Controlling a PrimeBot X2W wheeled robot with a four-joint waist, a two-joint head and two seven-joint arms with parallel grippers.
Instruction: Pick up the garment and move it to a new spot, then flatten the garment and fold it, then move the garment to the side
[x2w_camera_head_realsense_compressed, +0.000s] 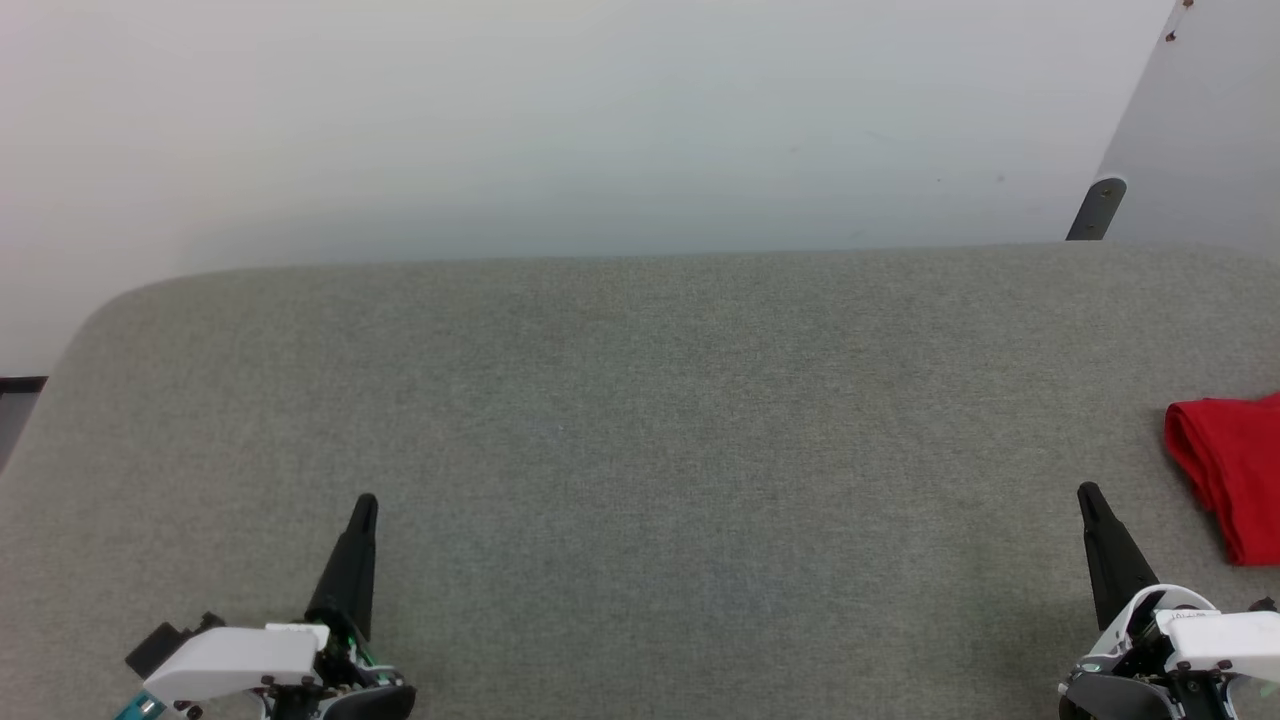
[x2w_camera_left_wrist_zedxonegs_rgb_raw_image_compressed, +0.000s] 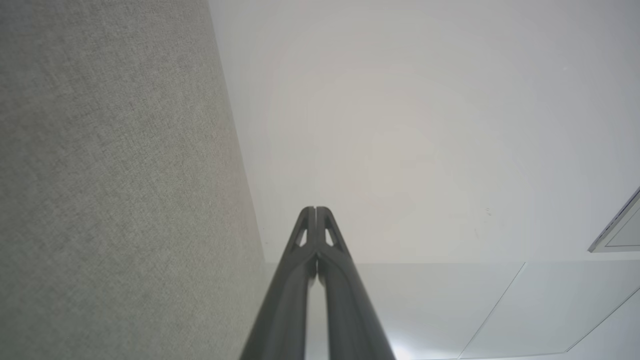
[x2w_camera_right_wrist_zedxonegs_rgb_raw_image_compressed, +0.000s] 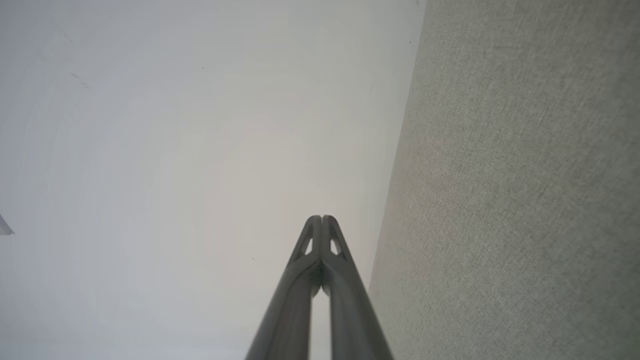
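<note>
The garment (x2w_camera_head_realsense_compressed: 1235, 470) lies as a folded red bundle at the far right edge of the grey fabric surface (x2w_camera_head_realsense_compressed: 640, 420), partly cut off by the picture's edge. My right gripper (x2w_camera_head_realsense_compressed: 1088, 492) stands shut just left of it, a short gap away, holding nothing. At the lower left, far from the red cloth, my left gripper (x2w_camera_head_realsense_compressed: 366, 502) is shut and empty too. The wrist views show each pair of dark fingers pressed together, left gripper (x2w_camera_left_wrist_zedxonegs_rgb_raw_image_compressed: 315, 209) and right gripper (x2w_camera_right_wrist_zedxonegs_rgb_raw_image_compressed: 322, 218), with the grey fabric surface (x2w_camera_left_wrist_zedxonegs_rgb_raw_image_compressed: 110, 190) (x2w_camera_right_wrist_zedxonegs_rgb_raw_image_compressed: 525, 200) alongside.
A pale wall (x2w_camera_head_realsense_compressed: 560, 120) rises behind the surface's far edge. A dark bracket (x2w_camera_head_realsense_compressed: 1097, 208) sits at the back right below a slanted grey panel (x2w_camera_head_realsense_compressed: 1200, 120). The surface's left corner is rounded, with a dark strip (x2w_camera_head_realsense_compressed: 20, 385) beyond it.
</note>
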